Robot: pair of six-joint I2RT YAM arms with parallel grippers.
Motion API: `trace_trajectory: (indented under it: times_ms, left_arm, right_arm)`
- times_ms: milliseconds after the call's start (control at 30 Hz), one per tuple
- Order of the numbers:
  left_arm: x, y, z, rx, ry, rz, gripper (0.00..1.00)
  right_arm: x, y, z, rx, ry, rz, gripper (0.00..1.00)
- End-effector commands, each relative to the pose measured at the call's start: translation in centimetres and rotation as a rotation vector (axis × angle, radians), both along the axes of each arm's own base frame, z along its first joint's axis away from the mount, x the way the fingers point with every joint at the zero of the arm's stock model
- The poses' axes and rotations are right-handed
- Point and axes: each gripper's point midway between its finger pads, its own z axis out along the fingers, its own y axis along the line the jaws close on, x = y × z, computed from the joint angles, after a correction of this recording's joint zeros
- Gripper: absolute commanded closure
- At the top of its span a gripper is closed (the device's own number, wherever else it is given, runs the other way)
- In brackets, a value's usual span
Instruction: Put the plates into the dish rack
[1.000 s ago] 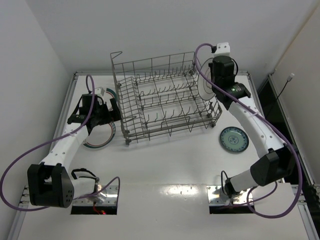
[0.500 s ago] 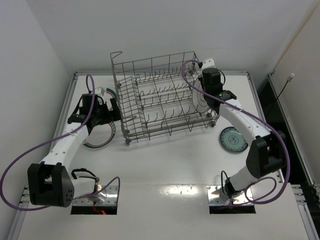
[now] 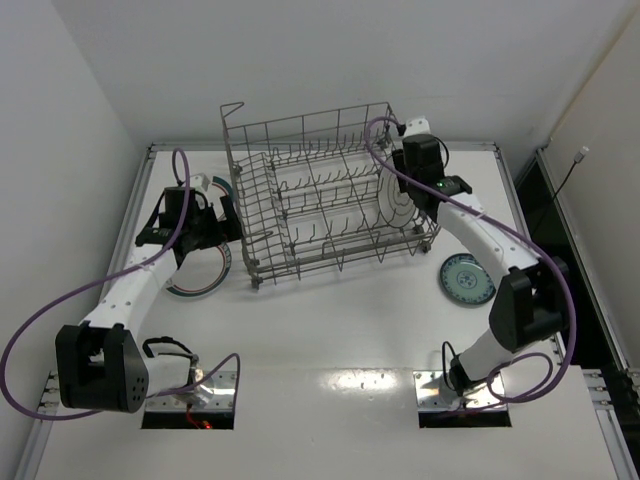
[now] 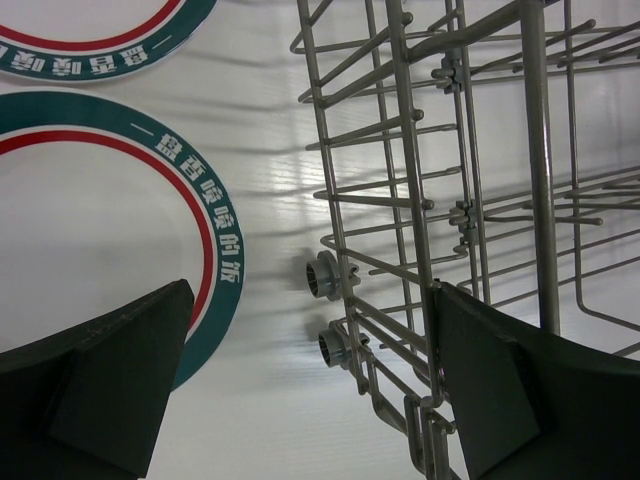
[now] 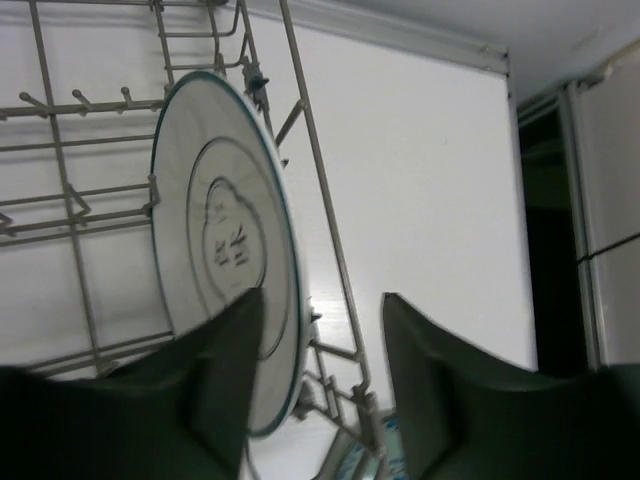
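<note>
Now right gripper (image 5: 322,310) stands parted about white dark-rimmed round plate (image 5: 215,240) upright in grey wire dish rack (image 3: 320,210), left gripper (image 4: 310,290) wide open

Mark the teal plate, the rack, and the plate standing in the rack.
teal plate (image 3: 467,279): top view, its centre.
rack (image 3: 248,195): top view, left end wall.
standing plate (image 5: 225,245): right wrist view, middle of its face.

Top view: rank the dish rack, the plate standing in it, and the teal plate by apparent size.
1. dish rack, far largest.
2-3. standing plate and teal plate look alike; the standing one shows obliquely, so unranked.
</note>
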Motion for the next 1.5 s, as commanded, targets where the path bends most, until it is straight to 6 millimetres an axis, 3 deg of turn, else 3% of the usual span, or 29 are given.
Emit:
trace_trajectory:
  times_ms: [0, 67, 100, 167, 233, 367, 400, 467, 500, 567, 667, 700, 800, 933, 1000, 1033, 1233, 1367, 1467]
  left_arm:
    - [1.3, 5.6, 0.3, 0.169, -0.014, 0.235, 0.0]
    - [1.3, 5.6, 0.3, 0.169, -0.014, 0.235, 0.0]
    - [1.3, 5.6, 0.3, 0.169, -0.014, 0.235, 0.0]
    - [1.3, 5.6, 0.0, 0.17, -0.005, 0.234, 0.0]
    - [1.3, 5.6, 0.0, 0.17, -0.005, 0.234, 0.0]
    - [1.3, 5.8, 0.0, 0.176, -0.005, 0.241, 0.0]
    - [1.3, 5.8, 0.0, 0.176, -0.005, 0.241, 0.0]
    - [1.3, 5.8, 0.0, 0.176, -0.005, 0.241, 0.0]
    - [1.3, 5.8, 0.0, 0.176, -0.005, 0.241, 0.0]
    - [1.3, 5.8, 0.0, 0.176, -0.005, 0.241, 0.0]
    - [1.3, 5.6, 0.0, 0.169, -0.005, 0.233, 0.0]
    - [1.3, 5.6, 0.0, 0.169, -0.005, 0.233, 0.0]
    - [1.5, 5.6, 0.1, 0.168, -0.014, 0.234, 0.0]
    - [1.3, 5.4, -0.3, 0.16, -0.005, 0.223, 0.0]
    - [1.3, 5.4, -0.3, 0.16, -0.005, 0.223, 0.0]
    - [1.3, 5.4, -0.3, 0.16, -0.005, 0.223, 0.0]
    - [1.3, 5.2, -0.3, 0.154, -0.003, 0.216, 0.0]
    - [0.5, 6.6, -0.9, 0.213, 0.046, 0.267, 0.0]
    - [1.1, 7.0, -0.2, 0.221, 0.039, 0.304, 0.0]
  right_arm:
    - [-0.6, -0.6, 0.9, 0.084, 0.019, -0.088, 0.46]
    - [-1.5, -0.7, 2.2, 0.109, 0.003, -0.088, 0.37]
    - [-1.9, -0.5, 2.8, 0.128, -0.003, -0.079, 0.28]
    - [-2.8, -1.2, 4.8, 0.161, -0.046, -0.098, 0.22]
    - [-3.1, -2.2, 5.5, 0.215, -0.064, -0.134, 0.2]
    - [-3.1, -5.2, 3.1, 0.33, 0.001, -0.182, 0.21]
    - [-3.1, -5.5, 0.9, 0.374, 0.049, -0.202, 0.22]
    - [-3.0, -5.0, -1.7, 0.506, 0.134, -0.151, 0.28]
    - [-2.8, -6.3, -2.8, 0.557, 0.154, -0.172, 0.33]
    - [-2.6, -5.4, -6.4, 0.647, 0.266, -0.131, 0.45]
    - [-2.8, -4.2, -9.5, 0.69, 0.36, -0.107, 0.49]
    - [-3.0, -4.0, -9.9, 0.697, 0.368, -0.101, 0.49]
    - [-3.8, -3.8, -11.8, 0.706, 0.419, -0.109, 0.66]
    - [-5.8, -3.1, -13.2, 0.711, 0.467, -0.109, 0.71]
    - [-6.2, -3.1, -12.2, 0.721, 0.423, -0.102, 0.71]
    - [-7.2, -3.0, -12.8, 0.729, 0.439, -0.116, 0.71]
    - [-8.9, -2.8, -11.9, 0.736, 0.432, -0.12, 0.75]
    - [-10.5, -3.0, -10.9, 0.737, 0.438, -0.15, 0.77]
    - [-12.5, -2.5, -10.5, 0.751, 0.441, -0.157, 0.79]
